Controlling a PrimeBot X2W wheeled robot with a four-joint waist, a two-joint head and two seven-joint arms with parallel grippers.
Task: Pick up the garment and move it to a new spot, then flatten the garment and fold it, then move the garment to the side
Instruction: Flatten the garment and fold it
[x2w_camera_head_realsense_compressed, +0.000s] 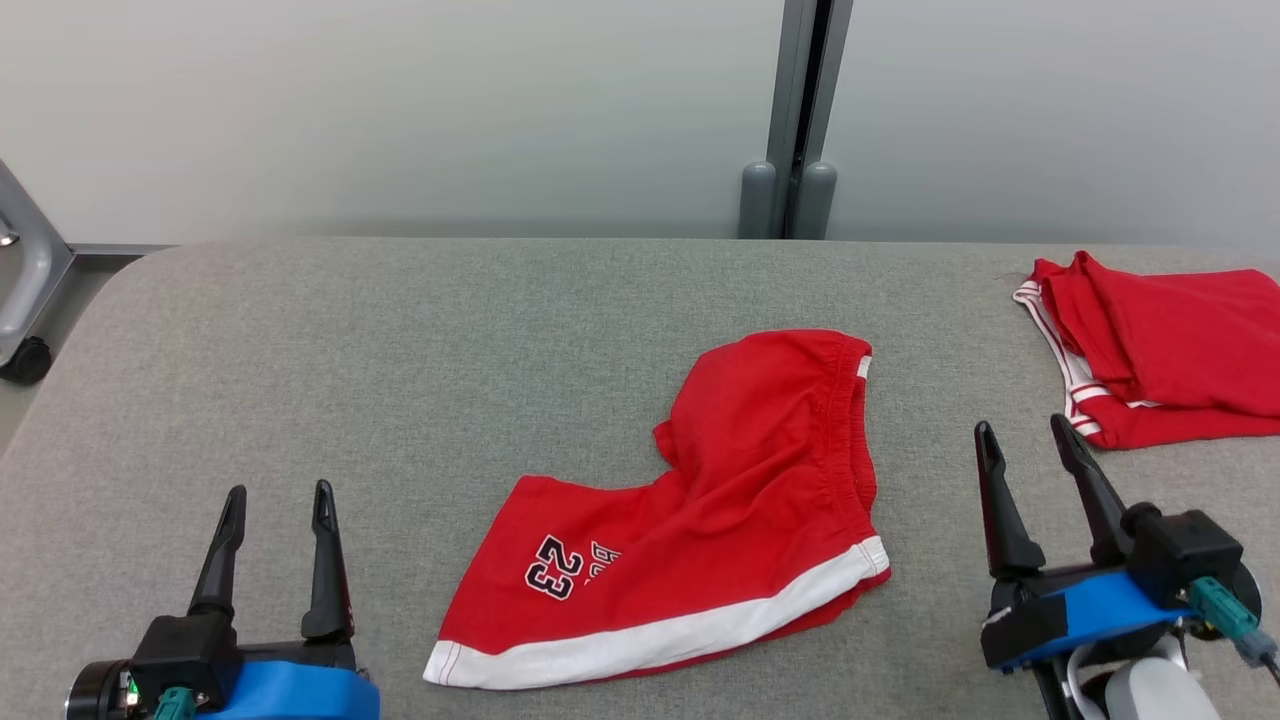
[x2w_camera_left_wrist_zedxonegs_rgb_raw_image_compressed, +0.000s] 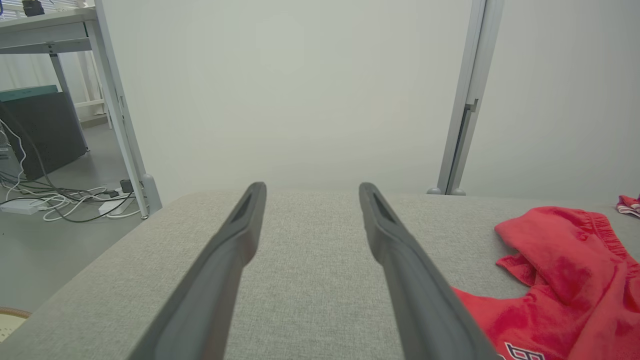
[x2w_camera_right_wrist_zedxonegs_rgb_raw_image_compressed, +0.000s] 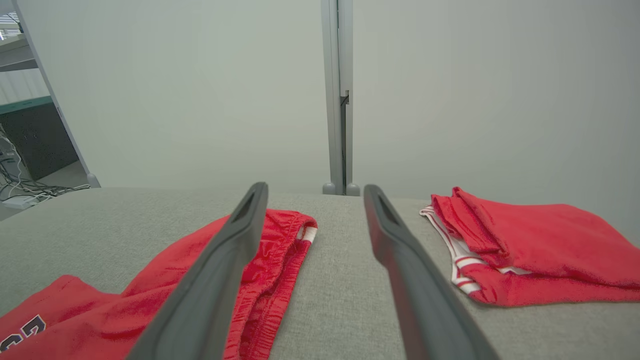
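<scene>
While you look down from the head, the grey table (x2w_camera_head_realsense_compressed: 300, 330) takes up most of what you see, with a pale wall (x2w_camera_head_realsense_compressed: 400, 100) rising behind its far edge. On it, a little right of centre, lie the shorts (x2w_camera_head_realsense_compressed: 700, 520) (red, with a white band along the hem), rumpled rather than flat: the elastic waist is bunched toward the far right and one leg spreads toward the near left. A second red garment (x2w_camera_head_realsense_compressed: 1170, 360), folded and white-striped at its left edge, sits at the table's far right, well apart from the shorts and cut off by the picture's edge. Your left gripper (x2w_camera_head_realsense_compressed: 280, 490) is at the lower left over bare table, well to the left of the shorts, its fingers spread wide with nothing between them. Your right gripper (x2w_camera_head_realsense_compressed: 1022, 425) is at the lower right, between the shorts and the folded garment, also spread wide and holding nothing; neither gripper touches any cloth. A grey post (x2w_camera_head_realsense_compressed: 800, 120) stands against the wall behind the table. Smaller yet, a black caster (x2w_camera_head_realsense_compressed: 25, 360) shows off the table's left end, and a dark "23" (x2w_camera_head_realsense_compressed: 553, 568) marks the near leg.
</scene>
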